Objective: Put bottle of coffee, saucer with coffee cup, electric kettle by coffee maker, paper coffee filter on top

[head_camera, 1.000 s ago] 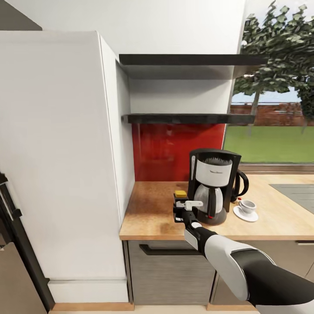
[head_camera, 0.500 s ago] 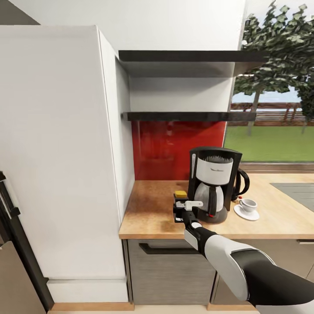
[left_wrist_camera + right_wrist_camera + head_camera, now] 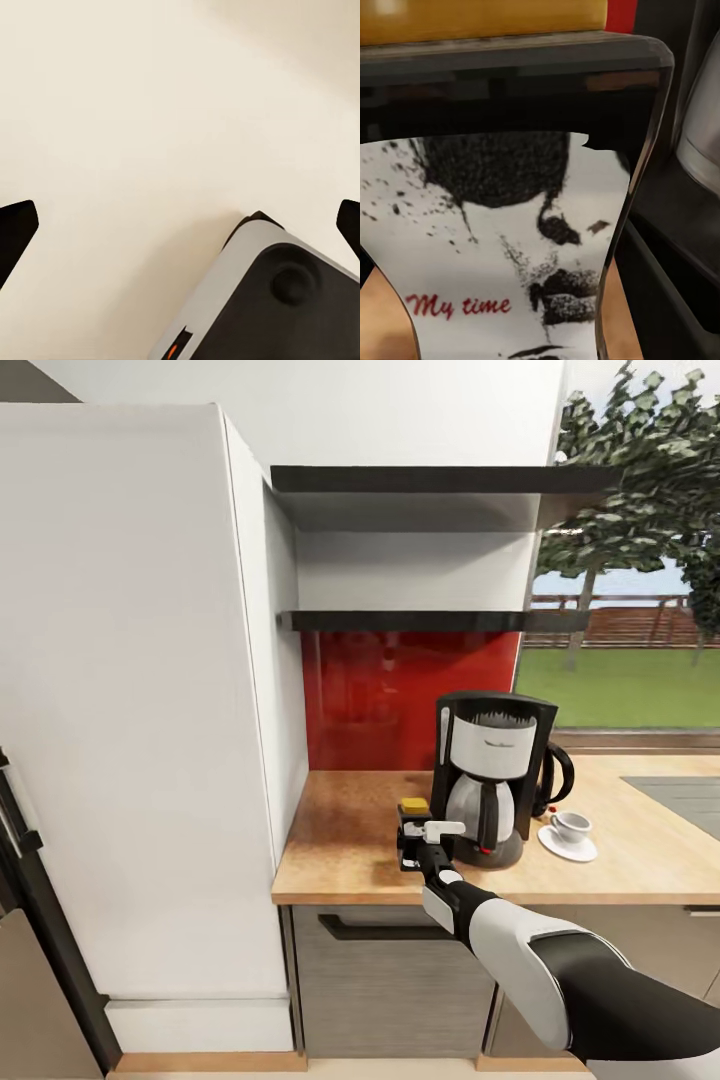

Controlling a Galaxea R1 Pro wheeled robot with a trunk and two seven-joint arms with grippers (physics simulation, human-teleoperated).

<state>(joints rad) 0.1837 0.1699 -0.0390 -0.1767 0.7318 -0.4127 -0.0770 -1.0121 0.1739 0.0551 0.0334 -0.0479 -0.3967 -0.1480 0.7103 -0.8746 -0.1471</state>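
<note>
Right gripper point(image 3: 415, 838): clamped on the small dark squarish bottle of coffee point(image 3: 412, 822) with a yellow-gold cap and white label, at the desk surface.
Bottle place: near left of the tall black-and-white coffee maker point(image 3: 489, 778), just beside it.
Desk point(image 3: 345, 840): light tan wood-grain slab.
White coffee cup point(image 3: 572, 826): on the round white saucer point(image 3: 567, 844), right of the coffee maker.
Dark glass electric kettle point(image 3: 553, 777): behind the coffee maker, mostly hidden.
Left gripper point(image 3: 180, 225): black fingertips point(image 3: 15, 229) wide apart, holding nothing.

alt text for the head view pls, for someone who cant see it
The robot's right gripper holds the bottle of coffee at the kitchen countertop, just left of the coffee maker. The coffee cup sits on the saucer to its right, with two black shelves on the wall above.
</note>
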